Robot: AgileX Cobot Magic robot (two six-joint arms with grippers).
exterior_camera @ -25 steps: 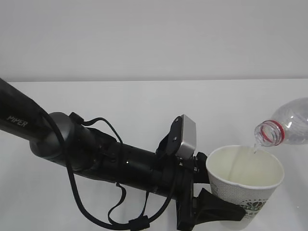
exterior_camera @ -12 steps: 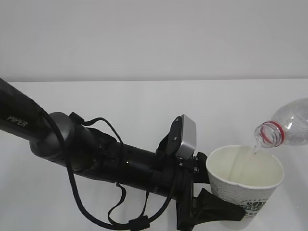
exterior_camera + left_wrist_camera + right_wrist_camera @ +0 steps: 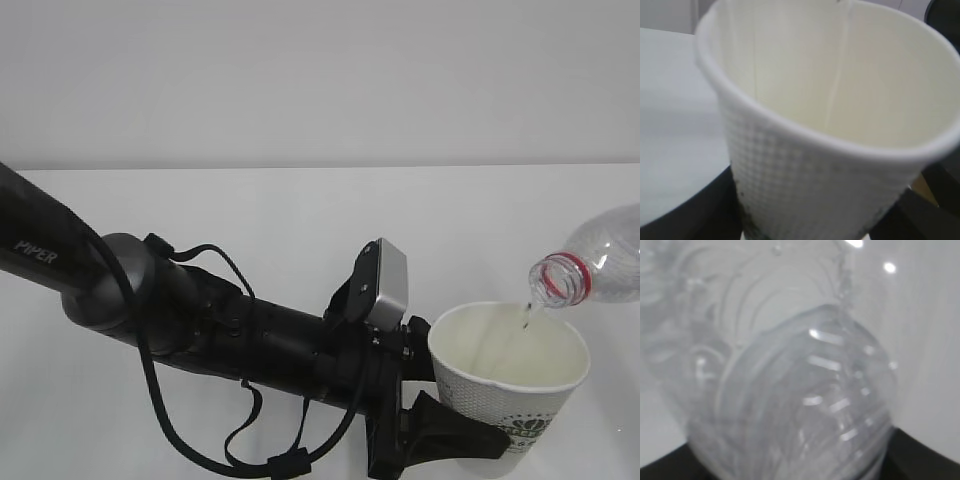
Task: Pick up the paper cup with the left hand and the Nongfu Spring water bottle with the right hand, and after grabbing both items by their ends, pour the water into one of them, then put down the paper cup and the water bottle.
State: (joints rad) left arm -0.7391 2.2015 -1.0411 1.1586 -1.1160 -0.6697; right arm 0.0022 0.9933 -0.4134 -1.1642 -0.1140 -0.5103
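The white paper cup (image 3: 510, 375) stands upright at the lower right, its mouth open upward and a green logo low on its side. My left gripper (image 3: 440, 395), on the black PIPER arm, is shut on the cup's lower wall. In the left wrist view the cup (image 3: 830, 100) fills the frame, with dark fingers (image 3: 687, 215) on both sides of its base. The Nongfu Spring water bottle (image 3: 610, 255) is tilted from the right, its red-ringed mouth just above the rim. A thin stream of water (image 3: 527, 315) falls into the cup. The bottle (image 3: 790, 380) fills the right wrist view, and my right gripper (image 3: 795, 474) is shut on it.
The white table (image 3: 300, 230) runs back to a plain white wall. Loose black cables (image 3: 200, 445) hang under the left arm, and a silver-grey box (image 3: 385, 285) sits on its wrist beside the cup. The right arm is outside the exterior view.
Almost nothing has moved. The bottle stays tilted over the cup and the thin stream keeps running in. Both arms hold still.
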